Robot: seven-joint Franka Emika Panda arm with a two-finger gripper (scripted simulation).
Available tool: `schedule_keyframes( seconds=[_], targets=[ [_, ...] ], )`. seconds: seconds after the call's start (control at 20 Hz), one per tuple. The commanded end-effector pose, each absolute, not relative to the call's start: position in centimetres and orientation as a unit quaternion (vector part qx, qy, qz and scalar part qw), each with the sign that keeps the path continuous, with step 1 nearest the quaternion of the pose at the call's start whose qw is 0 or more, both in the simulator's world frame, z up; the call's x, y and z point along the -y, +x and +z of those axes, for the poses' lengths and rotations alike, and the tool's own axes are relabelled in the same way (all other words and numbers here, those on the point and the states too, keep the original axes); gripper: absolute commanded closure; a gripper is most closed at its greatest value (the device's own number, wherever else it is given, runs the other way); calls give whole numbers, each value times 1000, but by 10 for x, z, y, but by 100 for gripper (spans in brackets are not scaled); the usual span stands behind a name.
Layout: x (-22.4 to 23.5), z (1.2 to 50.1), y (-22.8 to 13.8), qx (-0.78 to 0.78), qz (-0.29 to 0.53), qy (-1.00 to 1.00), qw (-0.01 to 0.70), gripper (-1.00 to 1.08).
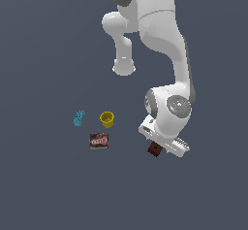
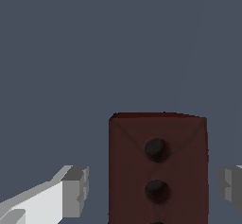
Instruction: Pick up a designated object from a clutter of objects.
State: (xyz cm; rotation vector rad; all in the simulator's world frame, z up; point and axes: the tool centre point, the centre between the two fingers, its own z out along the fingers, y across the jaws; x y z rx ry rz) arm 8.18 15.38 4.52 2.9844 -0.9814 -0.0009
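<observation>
The dark red-brown block (image 2: 158, 166) with dark dots on one face fills the lower part of the wrist view. My gripper (image 2: 153, 187) is open, with one finger (image 2: 75, 190) on each side of the block and a small gap between each pad and the block. In the exterior view the block (image 1: 155, 149) sits on the floor right under my gripper (image 1: 158, 147), apart from the other items. The rest of the clutter lies toward the exterior view's left: a cyan toothed piece (image 1: 79, 118), a yellow cup (image 1: 107, 119) and a brown labelled packet (image 1: 99, 140).
The arm's base and links (image 1: 145, 25) rise behind the gripper in the exterior view. The ground is a plain dark grey floor (image 1: 48, 190).
</observation>
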Motion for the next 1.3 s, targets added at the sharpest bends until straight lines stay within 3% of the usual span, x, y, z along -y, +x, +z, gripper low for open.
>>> schedule_keyframes(
  seconds=[0.0, 0.25, 0.3, 1.25],
  targets=[
    [-154, 34, 82, 313, 0, 950, 0, -92],
    [-154, 27, 83, 313, 0, 950, 0, -92],
    [-154, 27, 83, 313, 0, 950, 0, 108],
    [-150, 42, 74, 313, 0, 950, 0, 108]
  ],
)
